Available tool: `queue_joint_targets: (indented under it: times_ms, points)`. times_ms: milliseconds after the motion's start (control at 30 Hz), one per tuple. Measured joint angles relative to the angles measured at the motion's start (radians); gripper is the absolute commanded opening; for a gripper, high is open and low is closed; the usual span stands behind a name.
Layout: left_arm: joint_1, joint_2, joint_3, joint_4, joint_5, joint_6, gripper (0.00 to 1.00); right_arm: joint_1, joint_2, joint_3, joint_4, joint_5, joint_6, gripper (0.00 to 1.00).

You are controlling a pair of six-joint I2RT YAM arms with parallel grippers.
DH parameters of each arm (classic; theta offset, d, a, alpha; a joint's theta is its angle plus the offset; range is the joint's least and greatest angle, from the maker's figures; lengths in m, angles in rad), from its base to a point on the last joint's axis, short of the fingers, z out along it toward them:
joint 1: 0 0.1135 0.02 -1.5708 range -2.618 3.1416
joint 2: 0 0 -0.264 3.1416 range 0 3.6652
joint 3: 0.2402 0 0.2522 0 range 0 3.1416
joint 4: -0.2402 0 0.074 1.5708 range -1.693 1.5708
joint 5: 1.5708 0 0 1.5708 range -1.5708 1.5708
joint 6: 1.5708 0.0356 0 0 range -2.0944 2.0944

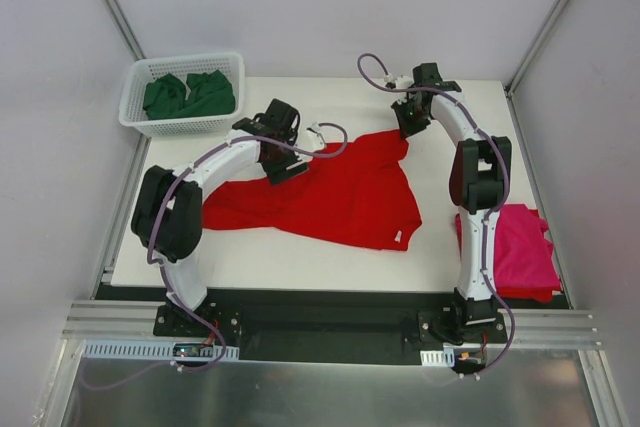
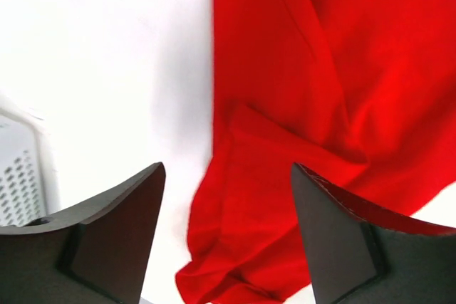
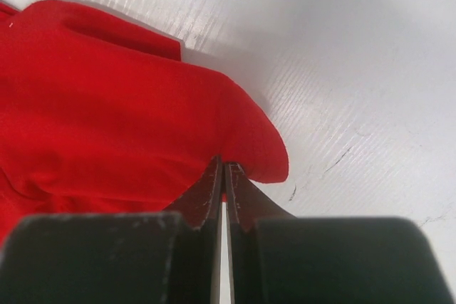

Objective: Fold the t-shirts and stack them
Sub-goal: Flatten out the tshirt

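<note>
Far left of the red shirt (image 1: 340, 192) and farther back: one white plastic basket (image 1: 133, 112), lattice walls, rectangular with rounded corners. Inside it, dark green shirts (image 1: 190, 95). I count two crumpled lumps, though I cannot tell how many garments that makes. Soft cloth, bunched up, not folded.

Moving across: one left hand (image 2: 228, 172), its dark wedge-shaped fingers (image 2: 121, 233) standing wide apart and gripping nothing. It's poised over the red shirt's far left edge, where a rumpled flap of cloth lies.

Now the red shirt itself, bright and matte. It's spread wrinkled across the middle of the white counter (image 1: 300, 257), one long side trailing off to the left, a small white label at its near right corner.

At its far right corner, one right hand (image 3: 222, 169), fingers pressed together, pinching a rounded fold of that red cloth.

Right of the red shirt and nearer, apart from it: one magenta-pink shirt (image 1: 520, 247), folded into a squarish pad, partly hidden by the right arm.
</note>
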Motion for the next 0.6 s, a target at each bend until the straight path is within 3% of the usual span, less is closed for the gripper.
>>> queue_joint_targets:
  times_ms: [133,600]
  points:
    - [0.0,0.034,0.071,0.005,-0.004,-0.041,0.54,0.0,0.0,0.0,0.0,-0.007,0.0,0.01]
    - [0.0,0.097,0.111,-0.106,-0.09,-0.421,0.53,0.001,0.0,0.0,0.0,-0.01,0.0,0.01]
